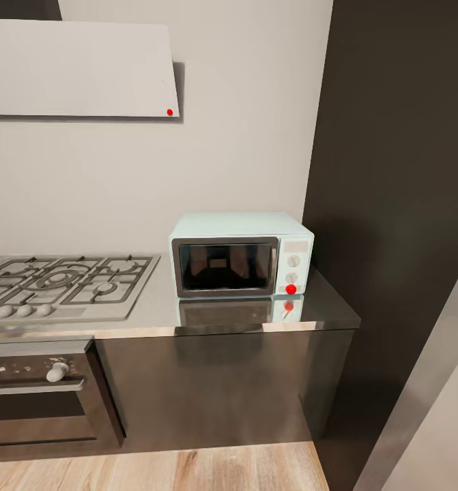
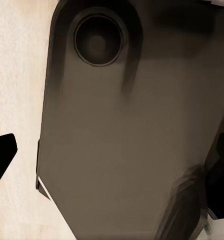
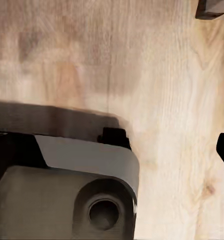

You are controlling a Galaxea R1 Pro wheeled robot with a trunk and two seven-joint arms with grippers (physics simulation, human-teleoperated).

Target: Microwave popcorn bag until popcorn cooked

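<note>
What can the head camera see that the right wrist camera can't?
Head view alone: the pale-blue microwave, door closed, on the steel countertop, with the gas hob beside it and the oven below.

Right wrist view alone: part of the robot's grey base, seen from above.

Both: the light wood floor.
</note>
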